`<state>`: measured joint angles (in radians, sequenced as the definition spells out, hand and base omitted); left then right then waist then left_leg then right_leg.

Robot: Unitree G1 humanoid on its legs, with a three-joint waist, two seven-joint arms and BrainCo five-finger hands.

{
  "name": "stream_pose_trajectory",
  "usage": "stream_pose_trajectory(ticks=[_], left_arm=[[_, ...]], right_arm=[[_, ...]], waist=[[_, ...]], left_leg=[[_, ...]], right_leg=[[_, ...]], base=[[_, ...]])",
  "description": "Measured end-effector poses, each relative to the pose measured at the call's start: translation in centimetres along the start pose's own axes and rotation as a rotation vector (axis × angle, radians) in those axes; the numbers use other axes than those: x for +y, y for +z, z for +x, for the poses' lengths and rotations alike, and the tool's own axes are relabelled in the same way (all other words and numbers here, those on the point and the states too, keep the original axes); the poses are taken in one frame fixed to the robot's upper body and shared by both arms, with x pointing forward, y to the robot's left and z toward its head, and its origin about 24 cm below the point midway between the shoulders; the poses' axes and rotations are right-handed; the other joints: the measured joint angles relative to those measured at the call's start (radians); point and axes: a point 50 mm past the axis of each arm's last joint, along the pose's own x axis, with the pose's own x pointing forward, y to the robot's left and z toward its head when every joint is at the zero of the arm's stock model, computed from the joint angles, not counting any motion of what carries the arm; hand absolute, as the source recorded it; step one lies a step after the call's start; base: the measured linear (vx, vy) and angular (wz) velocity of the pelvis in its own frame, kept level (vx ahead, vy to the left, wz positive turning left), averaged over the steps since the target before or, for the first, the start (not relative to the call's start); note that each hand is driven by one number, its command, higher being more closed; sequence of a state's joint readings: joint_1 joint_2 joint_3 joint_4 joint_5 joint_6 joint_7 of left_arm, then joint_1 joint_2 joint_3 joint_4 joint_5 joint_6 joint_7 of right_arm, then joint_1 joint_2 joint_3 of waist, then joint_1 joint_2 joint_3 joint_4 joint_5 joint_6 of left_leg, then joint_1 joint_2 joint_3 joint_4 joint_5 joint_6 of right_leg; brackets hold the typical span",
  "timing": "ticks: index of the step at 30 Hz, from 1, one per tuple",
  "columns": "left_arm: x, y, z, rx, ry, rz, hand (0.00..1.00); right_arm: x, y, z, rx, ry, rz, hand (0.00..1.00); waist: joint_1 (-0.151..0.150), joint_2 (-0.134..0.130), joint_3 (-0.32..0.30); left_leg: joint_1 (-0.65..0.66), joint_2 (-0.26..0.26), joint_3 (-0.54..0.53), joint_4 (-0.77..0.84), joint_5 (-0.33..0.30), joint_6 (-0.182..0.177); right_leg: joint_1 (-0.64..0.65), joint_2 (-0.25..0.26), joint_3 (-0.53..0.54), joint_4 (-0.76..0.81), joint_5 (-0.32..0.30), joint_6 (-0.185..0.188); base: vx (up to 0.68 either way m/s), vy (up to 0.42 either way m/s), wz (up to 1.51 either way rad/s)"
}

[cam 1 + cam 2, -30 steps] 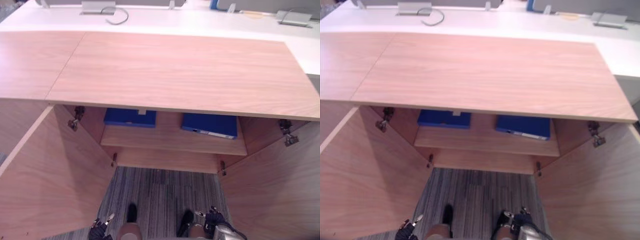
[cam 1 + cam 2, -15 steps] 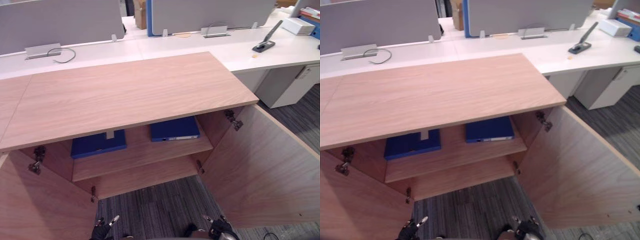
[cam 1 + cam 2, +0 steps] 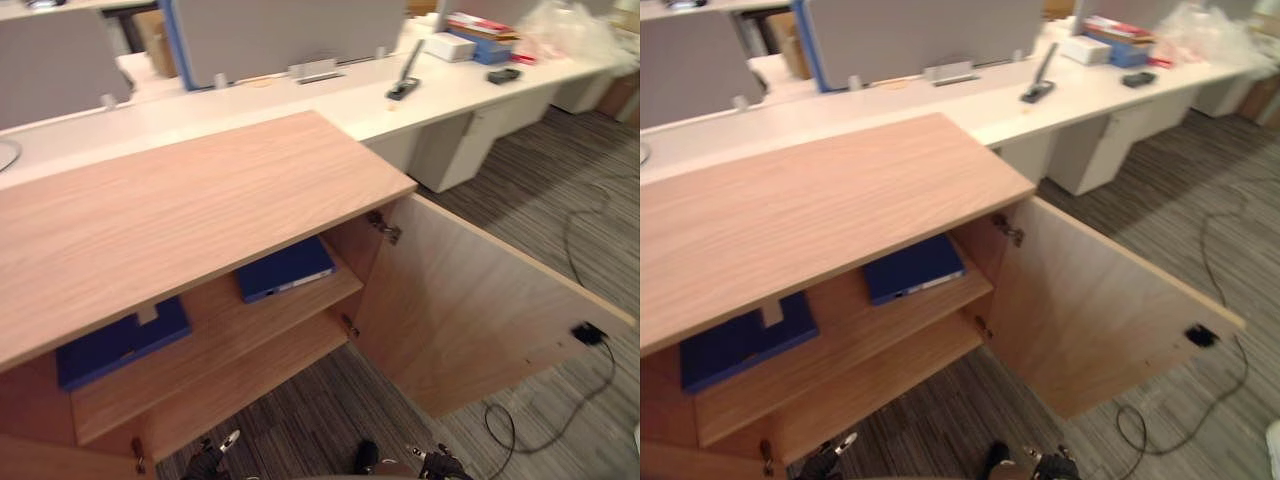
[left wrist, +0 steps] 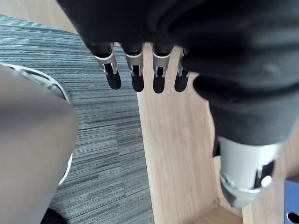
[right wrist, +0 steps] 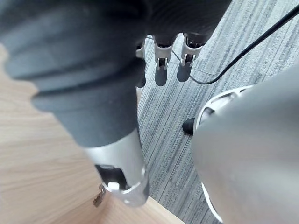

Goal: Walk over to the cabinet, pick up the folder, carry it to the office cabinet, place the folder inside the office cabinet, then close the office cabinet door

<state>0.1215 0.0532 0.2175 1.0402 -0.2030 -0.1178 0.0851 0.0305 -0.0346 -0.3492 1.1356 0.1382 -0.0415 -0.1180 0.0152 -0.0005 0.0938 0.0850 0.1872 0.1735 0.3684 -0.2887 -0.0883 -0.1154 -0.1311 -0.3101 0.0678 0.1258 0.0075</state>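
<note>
- Left eye view: over the last second the whole picture has swung to my right, so the head turned and the furniture did not move. The cabinet (image 3: 190, 210) now sits to the left and its open right door (image 3: 470, 320) is fully in frame. A blue folder (image 3: 285, 268) lies flat on the shelf (image 3: 220, 345), with a second blue folder (image 3: 120, 342) well apart from it, both where they were. I cannot tell which one is mine.
- Right eye view: same scene. The left hand (image 3: 825, 462) and right hand (image 3: 1052, 467) hang low over the carpet (image 3: 1160, 200), as before, and carry nothing.
- Left wrist view: the left hand's fingers (image 4: 135, 70) are straight and spread, empty, above a wood panel (image 4: 173, 149).
- Right wrist view: the right hand's fingers (image 5: 161, 65) are likewise straight and empty.
- My reading: no folder is in hand and both doors' worth of shelf stays open. The turn faces me toward the right door, which suits a closing push.
</note>
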Motion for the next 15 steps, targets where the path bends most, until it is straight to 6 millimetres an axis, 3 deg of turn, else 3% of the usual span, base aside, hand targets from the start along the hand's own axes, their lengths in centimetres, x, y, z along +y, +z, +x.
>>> stream_pose_trajectory(ticks=[2,3,4,7,10,15], left_arm=[[-0.8,-0.2,-0.1,0.001,-0.013,-0.026,0.00],[-0.8,-0.3,-0.1,0.004,-0.014,-0.022,0.00],[-0.9,-0.6,-0.2,0.012,-0.014,-0.025,0.00],[-1.2,-0.7,-0.2,0.016,-0.021,-0.016,0.00],[-1.7,-0.8,-0.3,0.015,-0.036,0.027,0.00],[-2.1,-0.8,-0.4,0.011,-0.055,0.052,0.00]], right_arm=[[-0.4,0.3,0.1,-0.010,-0.004,-0.027,0.00],[-0.1,0.3,0.0,-0.012,0.002,-0.021,0.00],[-0.1,0.3,0.0,-0.017,0.006,-0.031,0.00],[0.0,0.2,0.0,-0.019,0.005,-0.018,0.00],[0.1,0.1,-0.2,-0.032,0.010,-0.009,0.00],[-0.1,-0.2,-0.3,-0.035,0.006,0.019,0.00]], waist=[[0.013,0.027,-0.006],[0.010,0.029,-0.013],[0.005,0.040,-0.027],[-0.017,0.033,-0.025],[-0.021,0.033,-0.038],[-0.028,0.040,-0.041]], left_leg=[[0.007,-0.068,-0.110,-0.041,-0.075,0.023],[0.007,-0.089,-0.118,-0.055,-0.081,0.036],[0.013,-0.110,-0.128,-0.084,-0.075,0.056],[0.033,-0.125,-0.099,-0.081,-0.035,0.067],[0.061,-0.152,-0.080,-0.120,0.023,0.074],[0.104,-0.149,-0.063,-0.153,0.054,0.075]], right_leg=[[-0.027,0.045,0.073,-0.045,0.026,0.004],[-0.031,0.050,0.086,-0.068,0.027,0.003],[-0.038,0.061,0.092,-0.092,0.038,-0.001],[-0.037,0.089,0.101,-0.039,0.069,-0.013],[-0.036,0.085,0.147,-0.064,0.075,-0.005],[-0.001,0.096,0.150,-0.094,0.079,-0.005]], base=[[-0.15,0.178,-1.62],[-0.13,0.151,-1.50],[-0.04,0.115,-1.10],[0.07,0.060,-0.76],[0.09,-0.015,-0.51],[0.05,-0.046,-0.10]])
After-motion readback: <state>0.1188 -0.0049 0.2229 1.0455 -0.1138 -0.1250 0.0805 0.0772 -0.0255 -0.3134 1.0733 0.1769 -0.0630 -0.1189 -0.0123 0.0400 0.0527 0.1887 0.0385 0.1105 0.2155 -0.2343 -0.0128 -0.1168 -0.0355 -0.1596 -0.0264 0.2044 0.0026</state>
